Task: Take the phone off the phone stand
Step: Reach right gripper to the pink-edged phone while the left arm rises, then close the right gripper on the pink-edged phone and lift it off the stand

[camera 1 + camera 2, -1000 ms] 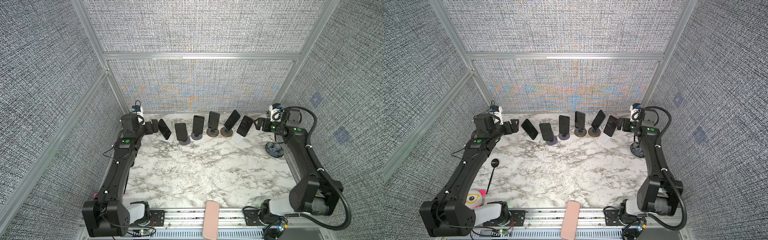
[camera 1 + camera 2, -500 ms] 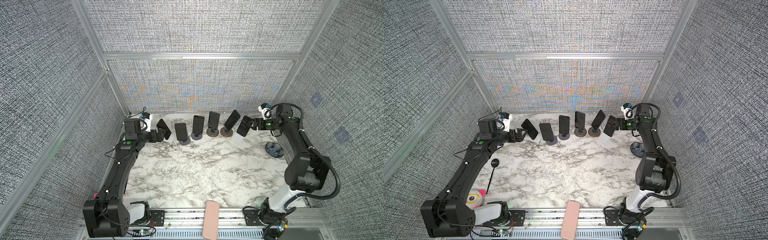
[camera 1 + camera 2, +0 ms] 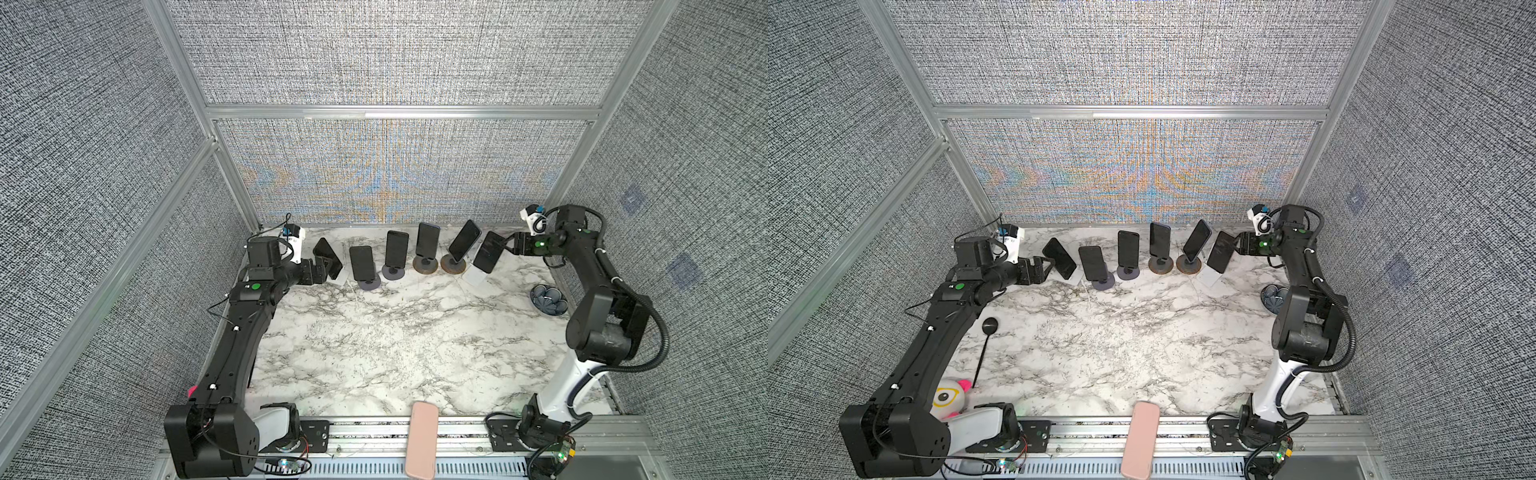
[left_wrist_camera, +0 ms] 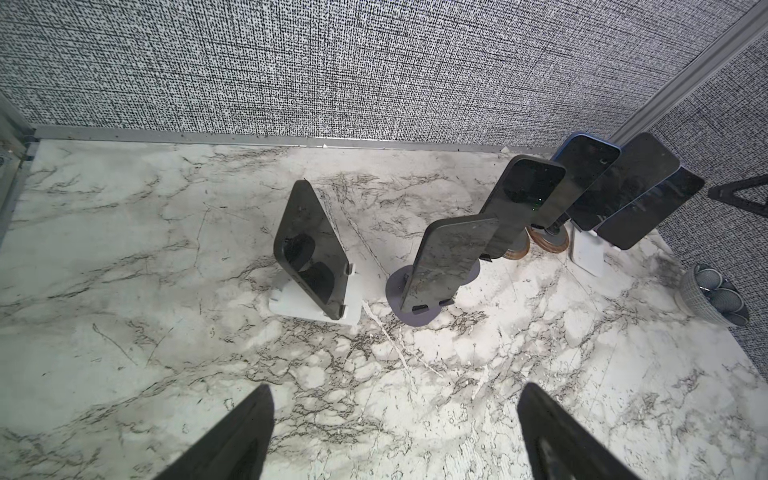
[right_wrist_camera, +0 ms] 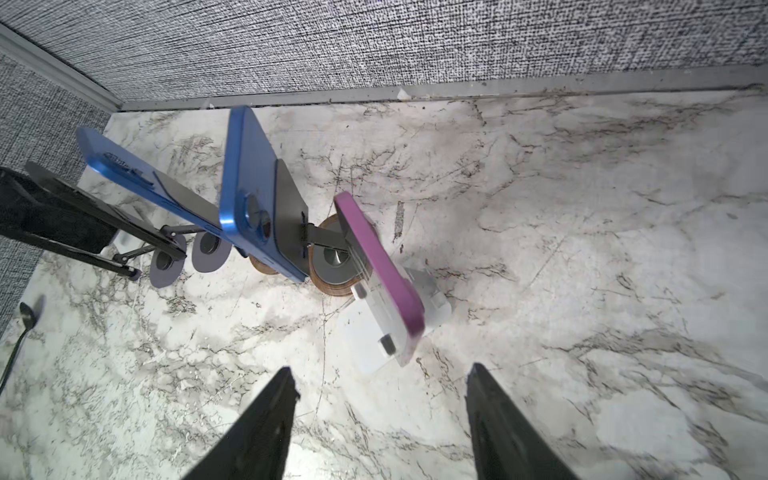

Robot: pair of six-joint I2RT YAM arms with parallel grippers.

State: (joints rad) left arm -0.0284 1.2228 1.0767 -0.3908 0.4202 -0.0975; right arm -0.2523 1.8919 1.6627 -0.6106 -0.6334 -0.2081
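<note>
In both top views a row of phones [image 3: 397, 248] leans on stands along the back of the marble table [image 3: 395, 332]. The left pincer [image 3: 325, 268] is at the leftmost phone [image 3: 326, 253], and from this angle its fingers overlap the phone's lower edge. The right pincer [image 3: 508, 245] reaches to the upper edge of the rightmost phone [image 3: 488, 252]. Whether either pincer touches a phone cannot be judged from here. Every phone sits in its stand. A small bowl [image 3: 548, 299] beside the right arm holds round grey pieces.

In a top view a black spoon [image 3: 990, 326] and a soft toy [image 3: 948, 399] lie by the left arm, and a pink bar [image 3: 1140, 440] lies across the front rail. The bowl [image 3: 1268, 297] is half hidden behind the right arm.

In the left wrist view the left pincer [image 4: 397, 388] has its jaws spread wide, with only bare marble between them. The leftmost phone [image 4: 309, 253] stands ahead of the fingertips, apart from them, tilted in its white stand [image 4: 291, 309]. The bowl [image 4: 685, 297] shows its grey pieces.

In the right wrist view the right pincer [image 5: 381, 370] has its jaws clearly apart and grips nothing. The rightmost phone [image 5: 380, 266], purple-backed, leans just ahead of the fingertips on its own white rest [image 5: 361, 332], not between them. Its lower end is blurred.
</note>
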